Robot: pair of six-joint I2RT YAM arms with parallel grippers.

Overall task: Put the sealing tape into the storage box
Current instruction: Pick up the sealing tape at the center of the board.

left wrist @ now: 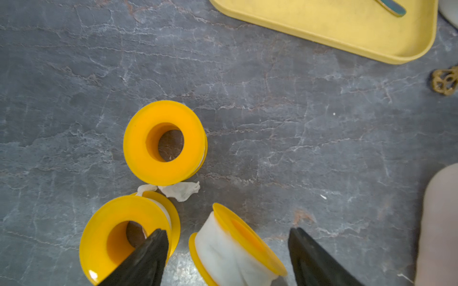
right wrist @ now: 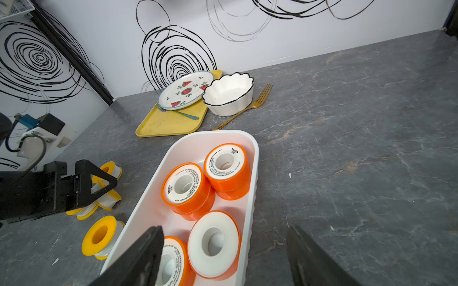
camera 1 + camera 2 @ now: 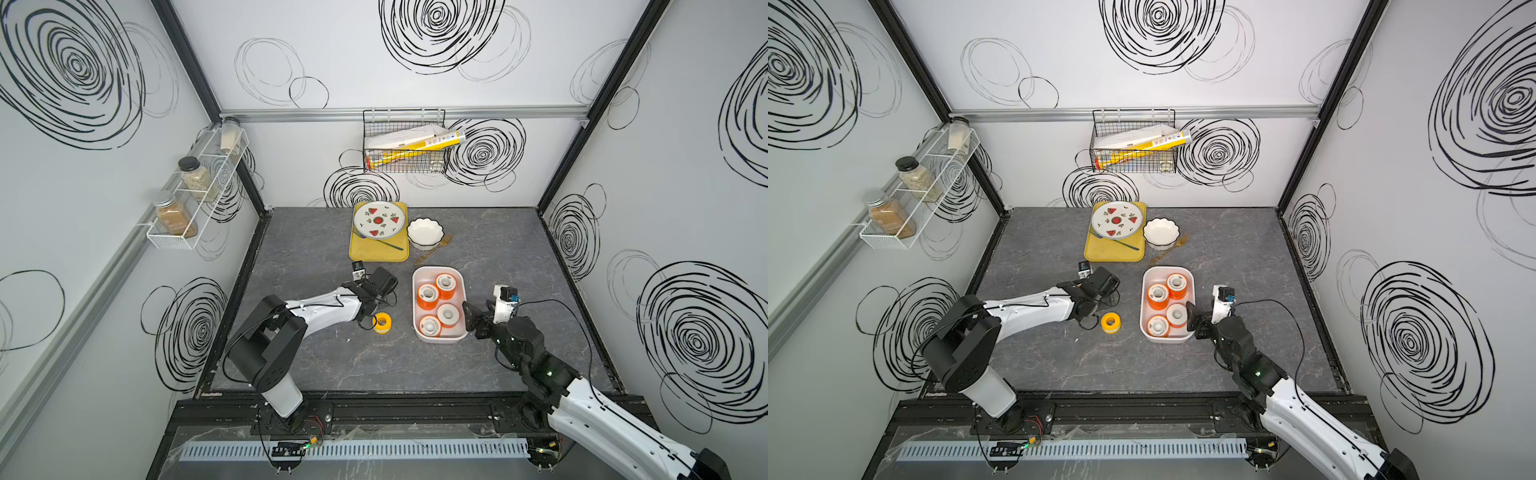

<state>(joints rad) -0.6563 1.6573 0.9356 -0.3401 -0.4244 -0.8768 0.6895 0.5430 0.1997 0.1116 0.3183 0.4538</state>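
risk: your left gripper point(image 1: 228, 231) stands wide around the tipped yellow spool point(image 1: 223, 252) at lower centre, one jaw overlapping the neighbouring spool point(image 1: 119, 237); closing could snag both. your right gripper point(image 2: 224, 229) gapes empty at the storage box point(image 2: 255, 153) edge, frame centre.

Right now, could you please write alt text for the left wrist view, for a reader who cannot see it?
The left gripper, jaws open, flanks a yellow tape spool tipped on its side on the grey table. Two more yellow spools lie flat beside it, and part of a yellow tray sits farther off.
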